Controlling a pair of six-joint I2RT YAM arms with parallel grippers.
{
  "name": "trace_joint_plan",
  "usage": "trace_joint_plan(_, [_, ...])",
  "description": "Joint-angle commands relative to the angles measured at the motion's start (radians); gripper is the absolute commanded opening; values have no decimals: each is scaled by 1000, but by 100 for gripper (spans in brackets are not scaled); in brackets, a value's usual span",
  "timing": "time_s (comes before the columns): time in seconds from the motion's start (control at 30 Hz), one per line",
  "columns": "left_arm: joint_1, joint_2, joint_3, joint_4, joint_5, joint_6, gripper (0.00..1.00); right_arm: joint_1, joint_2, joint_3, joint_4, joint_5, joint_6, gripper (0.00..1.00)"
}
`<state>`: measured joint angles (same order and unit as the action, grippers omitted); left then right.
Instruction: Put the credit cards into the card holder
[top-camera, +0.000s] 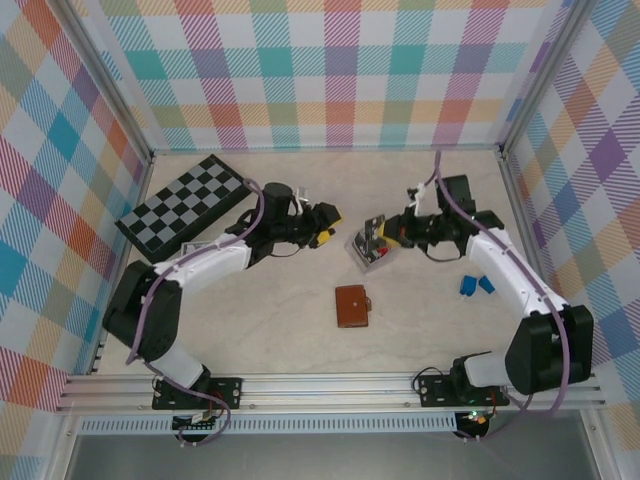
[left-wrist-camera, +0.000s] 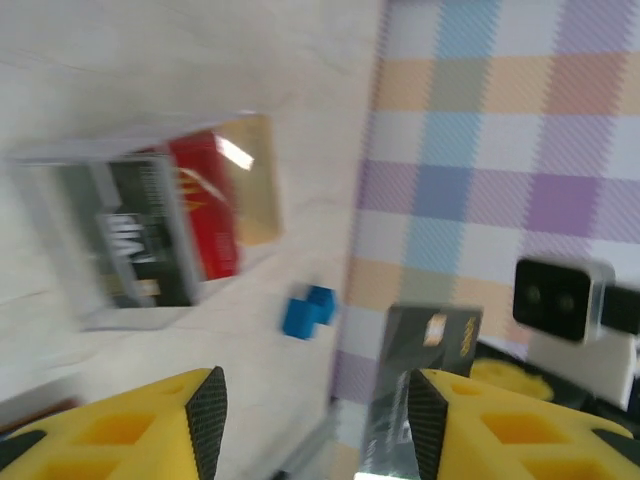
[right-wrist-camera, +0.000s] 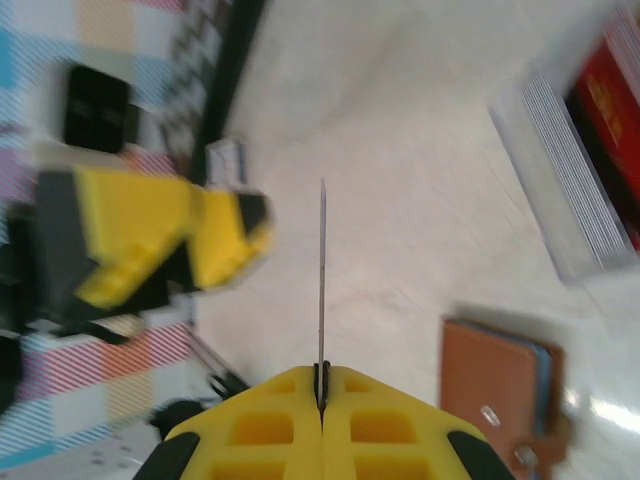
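Closest to the arm bases, the card holder (top-camera: 352, 306) lies flat on the table (top-camera: 290, 335), nothing touching it. Just past it, the right gripper (right-wrist-camera: 321, 372) is clamped tight on one card (right-wrist-camera: 321, 262), seen edge-on. The left gripper (left-wrist-camera: 316, 408) faces it, jaws partway apart and empty. More credit cards (left-wrist-camera: 190, 225) sit in the clear tray (top-camera: 357, 252), with a checkerboard (top-camera: 180, 205) at back-left.

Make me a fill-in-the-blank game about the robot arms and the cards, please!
The right gripper pinches one thin ___.
The left gripper is ___, not shut.
The wallet lying on the table is ___.
The checkerboard sits on the robot's ___ side.
Missing words: card; open; brown; left.
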<state>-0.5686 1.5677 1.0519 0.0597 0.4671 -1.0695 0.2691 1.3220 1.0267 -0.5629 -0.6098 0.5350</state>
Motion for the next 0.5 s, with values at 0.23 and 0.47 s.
trace_joint_plan(0.23, [-79,-38,-92,-298,-160,170,62,275,10,-216,56,315,63,2])
trace_joint_plan(0.47, [-150,37,-74,-291,-148,183,63,280,6,-276,46,413,68,2])
